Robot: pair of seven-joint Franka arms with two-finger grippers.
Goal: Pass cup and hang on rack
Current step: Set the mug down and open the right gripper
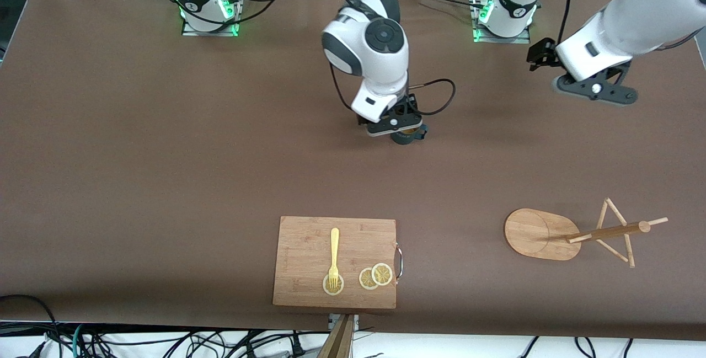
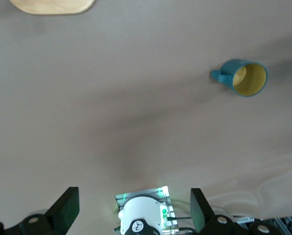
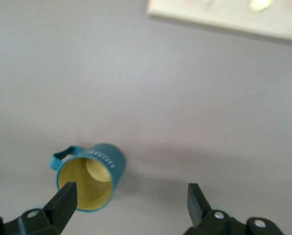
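Note:
The dark teal cup (image 1: 407,136) stands mouth up on the brown table near its middle, yellowish inside (image 3: 89,181), with its loop handle out to one side. My right gripper (image 1: 397,126) hangs just above it and is open. In the right wrist view (image 3: 131,193) one fingertip (image 3: 65,196) sits over the cup's rim and the other is wide apart over bare table, so nothing is held. The left wrist view shows the cup (image 2: 246,78) off to the side. My left gripper (image 1: 595,90) waits open in the air near the left arm's base (image 2: 134,196). The bamboo rack (image 1: 540,234) stands nearer the front camera, toward the left arm's end.
A bamboo cutting board (image 1: 309,261) with a yellow fork (image 1: 334,253) and lemon slices (image 1: 375,276) lies near the table's front edge. The board's edge (image 3: 224,14) shows in the right wrist view, and the rack's base (image 2: 53,5) in the left wrist view. Cables trail from the right wrist.

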